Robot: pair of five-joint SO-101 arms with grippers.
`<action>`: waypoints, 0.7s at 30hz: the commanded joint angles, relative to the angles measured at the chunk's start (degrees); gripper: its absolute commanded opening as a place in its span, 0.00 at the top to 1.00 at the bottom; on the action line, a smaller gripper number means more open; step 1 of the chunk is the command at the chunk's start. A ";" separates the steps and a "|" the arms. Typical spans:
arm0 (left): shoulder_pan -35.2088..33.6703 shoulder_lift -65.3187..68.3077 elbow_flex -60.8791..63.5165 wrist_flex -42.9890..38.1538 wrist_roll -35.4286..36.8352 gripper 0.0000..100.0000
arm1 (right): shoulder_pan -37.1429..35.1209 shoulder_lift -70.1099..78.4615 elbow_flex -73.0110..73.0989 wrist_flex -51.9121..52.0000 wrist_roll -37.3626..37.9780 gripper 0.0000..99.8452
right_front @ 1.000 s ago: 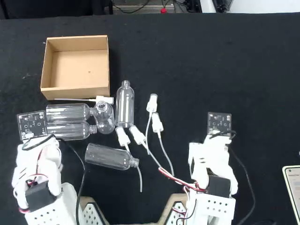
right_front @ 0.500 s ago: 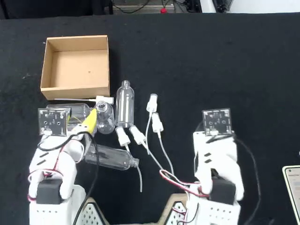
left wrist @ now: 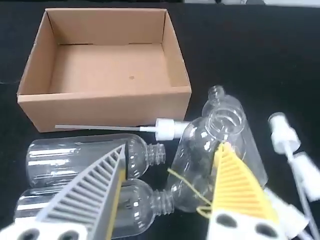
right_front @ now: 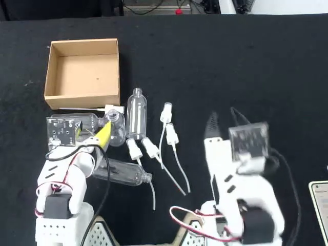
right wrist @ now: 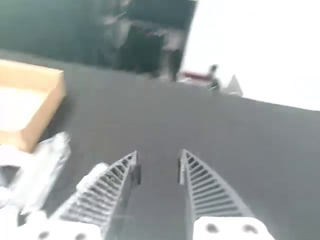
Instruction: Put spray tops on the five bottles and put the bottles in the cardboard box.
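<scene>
Just drop the wide-spread left gripper (left wrist: 172,146) square over the mid-body of 1 of the 5 capless bottles (right_front: 136,114) clustered just near of the cardboard box (right_front: 82,97), then swing the parted right gripper (right wrist: 158,154) left toward the loose spray tops (right_front: 166,114).

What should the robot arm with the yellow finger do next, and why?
Probably lower the left gripper a little and close on the open-mouthed bottle under it. Its fingers are open just above that bottle, the spray tops lie loose on the table, and the cardboard box is empty, so a bottle likely needs picking up first.
</scene>
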 commanded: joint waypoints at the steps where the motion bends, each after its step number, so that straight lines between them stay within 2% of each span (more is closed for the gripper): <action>1: -0.75 0.44 -6.11 7.21 -5.19 0.73 | -4.22 13.93 -6.29 -0.09 -3.25 0.86; 6: -2.42 0.44 -13.85 16.53 -5.36 0.73 | -7.03 25.45 -4.00 -5.27 -7.47 0.86; 10: 1.89 0.44 -13.49 18.55 -5.19 0.73 | -7.12 28.97 3.21 -13.89 -10.20 0.86; 15: 7.96 0.44 -6.99 11.87 -5.01 0.73 | -7.21 29.14 8.92 -17.67 -10.37 0.86; 21: 8.92 0.44 2.59 -2.55 -5.01 0.73 | -7.21 29.23 9.63 -17.76 -10.11 0.86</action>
